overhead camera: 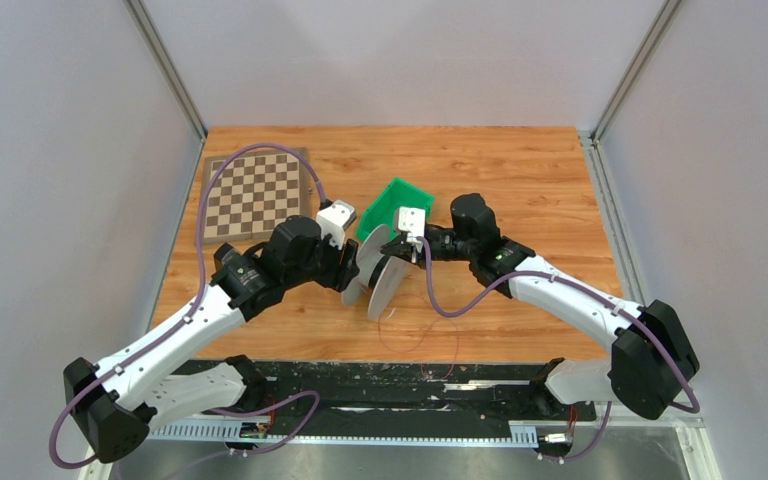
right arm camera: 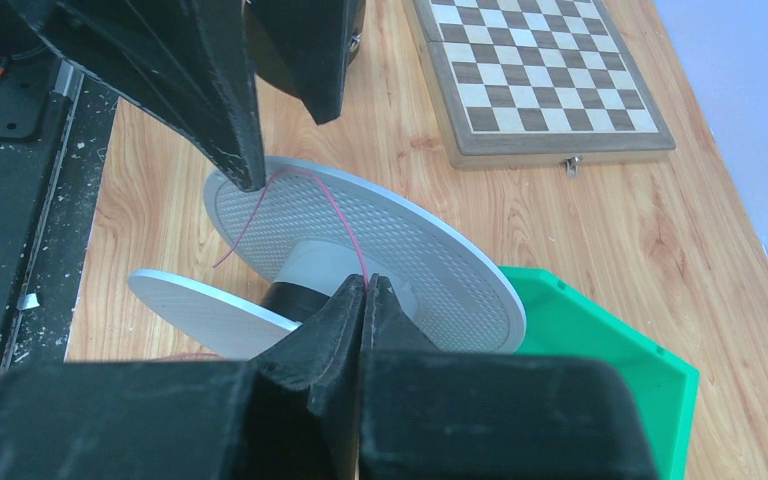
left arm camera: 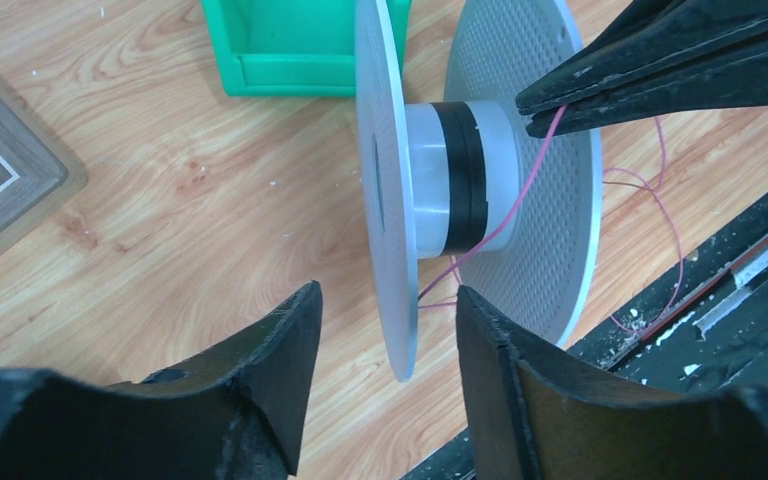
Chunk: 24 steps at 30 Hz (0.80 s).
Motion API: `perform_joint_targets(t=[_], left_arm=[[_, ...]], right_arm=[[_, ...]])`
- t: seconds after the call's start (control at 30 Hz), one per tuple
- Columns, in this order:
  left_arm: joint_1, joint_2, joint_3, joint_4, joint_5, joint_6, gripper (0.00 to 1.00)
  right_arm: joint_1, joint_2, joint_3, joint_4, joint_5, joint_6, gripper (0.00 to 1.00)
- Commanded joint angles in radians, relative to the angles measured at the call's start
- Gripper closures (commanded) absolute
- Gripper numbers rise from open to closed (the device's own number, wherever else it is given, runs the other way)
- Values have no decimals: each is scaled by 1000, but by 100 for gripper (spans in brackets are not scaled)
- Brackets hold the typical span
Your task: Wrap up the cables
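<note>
The pale grey two-disc spool (overhead camera: 380, 278) stands on its disc rims at the table's middle, with a black band round its hub (left arm camera: 450, 180). A thin pink cable (left arm camera: 530, 175) runs from the hub to my right gripper (right arm camera: 367, 282), which is shut on it just above the hub. The cable's loose loops (overhead camera: 430, 340) lie on the table toward the near edge. My left gripper (left arm camera: 388, 293) is open. Its fingers straddle the rim of one disc (left arm camera: 385, 200) with a gap on each side. In the right wrist view the cable (right arm camera: 335, 210) arches over the same disc.
A green bin (overhead camera: 395, 205) sits just behind the spool. An open chessboard (overhead camera: 255, 195) lies at the back left. A black rail (overhead camera: 410, 385) runs along the table's near edge, close to the loose cable loops.
</note>
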Motion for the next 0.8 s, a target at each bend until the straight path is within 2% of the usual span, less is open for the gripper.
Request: perform_joint_targets(t=[0.0, 0.47, 0.77], left_arm=[[5, 17, -10, 65, -22, 10, 42], [6, 31, -68, 138, -84, -8, 51], [5, 48, -79, 191, -85, -15, 53]], right_arm=[[-2, -8, -5, 31, -38, -10, 100], [-3, -9, 1, 40, -23, 19, 100], [-1, 9, 7, 40, -24, 44, 100]])
